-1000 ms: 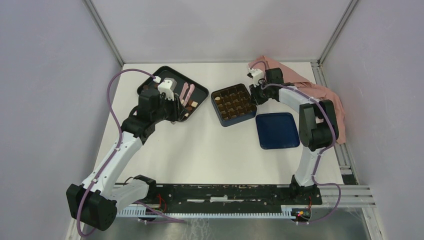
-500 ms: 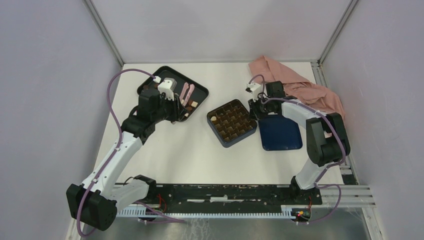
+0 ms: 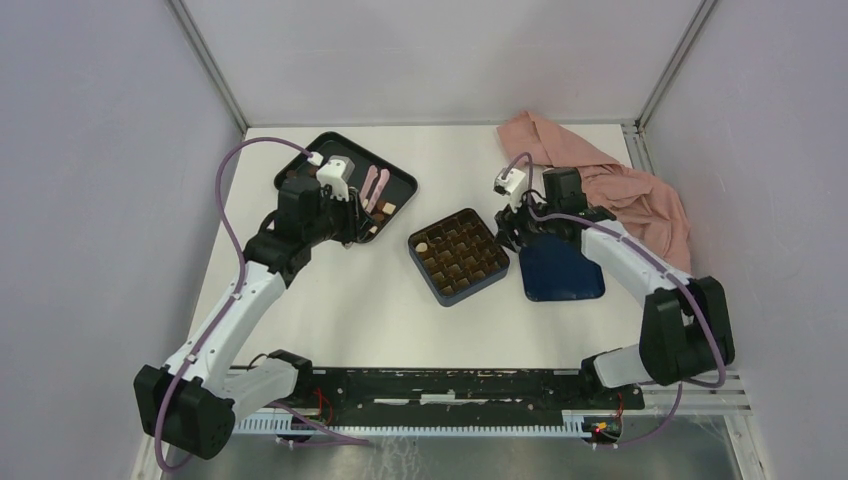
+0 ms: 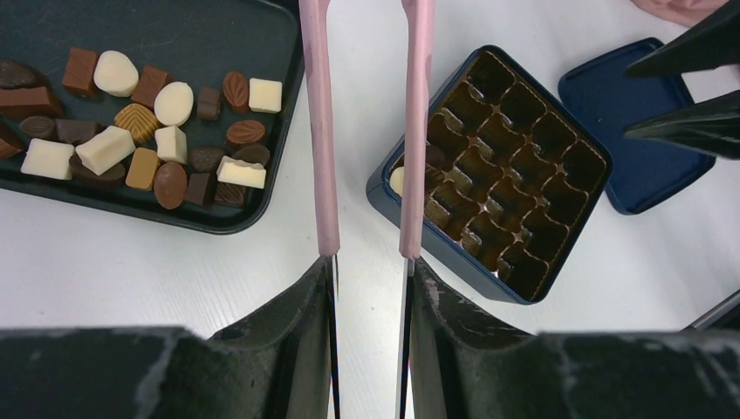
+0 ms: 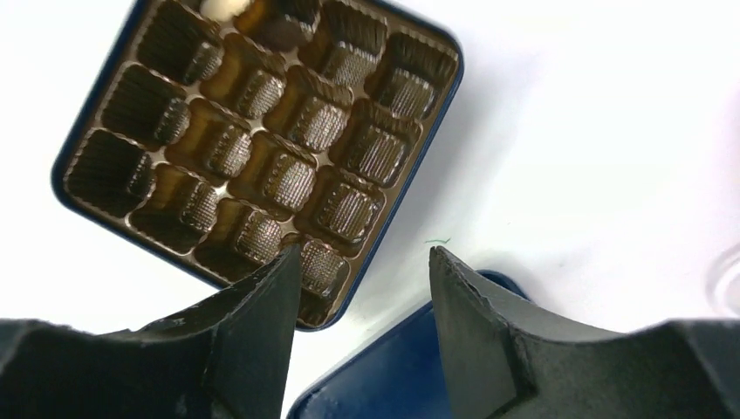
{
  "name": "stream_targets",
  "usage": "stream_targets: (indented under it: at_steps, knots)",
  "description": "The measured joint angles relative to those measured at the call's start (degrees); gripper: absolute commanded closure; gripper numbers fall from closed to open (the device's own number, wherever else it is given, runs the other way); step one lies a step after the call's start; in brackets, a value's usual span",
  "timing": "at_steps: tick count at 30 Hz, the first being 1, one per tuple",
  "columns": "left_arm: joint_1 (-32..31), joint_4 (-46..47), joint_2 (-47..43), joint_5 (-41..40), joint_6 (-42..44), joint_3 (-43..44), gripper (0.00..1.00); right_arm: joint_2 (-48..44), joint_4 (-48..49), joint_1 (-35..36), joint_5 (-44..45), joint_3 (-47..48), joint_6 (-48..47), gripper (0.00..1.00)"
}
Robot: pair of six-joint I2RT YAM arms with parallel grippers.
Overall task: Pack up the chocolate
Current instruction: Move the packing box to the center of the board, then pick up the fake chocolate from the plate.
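No text, labels, brands or numbers are legible on the dark blue square gridded box (image 4: 462, 266), its flat blue lid (image 4: 598, 96), the black rectangular plastic tray (image 4: 174, 35) or the chocolate pieces (image 4: 174, 103).

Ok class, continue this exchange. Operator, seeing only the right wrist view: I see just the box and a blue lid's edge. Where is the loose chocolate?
Observer: The chocolate lies in a black tray, to the left of the box.
Operator: Is the left gripper holding a piece?
Observer: No, the left gripper is holding pink-tipped tongs above that tray.
Operator: Anything else on the table?
Observer: A pink cloth lies bunched at the far right corner.
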Motion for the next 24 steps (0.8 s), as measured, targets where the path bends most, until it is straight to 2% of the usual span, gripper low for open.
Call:
stream_targets:
  at_steps: [3,7,14,24]
  knots:
    - [0.35,0.07,0.59,0.52,0.81,0.0,0.61,-5.27,0.31,-0.11,-2.19,-0.48,-3.41,0.38]
    - [1.4,0.33,2.82,1.62,0.83,0.0,0.61,-9.29,0.9,-0.11,-9.33,-0.55,-7.06,0.38]
    - [4.42,-3.74,11.5,2.08,0.81,3.87,0.6,-6.21,-1.55,-0.04,-23.41,5.01,-8.55,0.37]
    - [13.99,-9.97,22.73,-0.02,0.79,11.78,0.6,-5.99,-2.01,-0.04,-23.37,-1.66,-10.97,0.38]
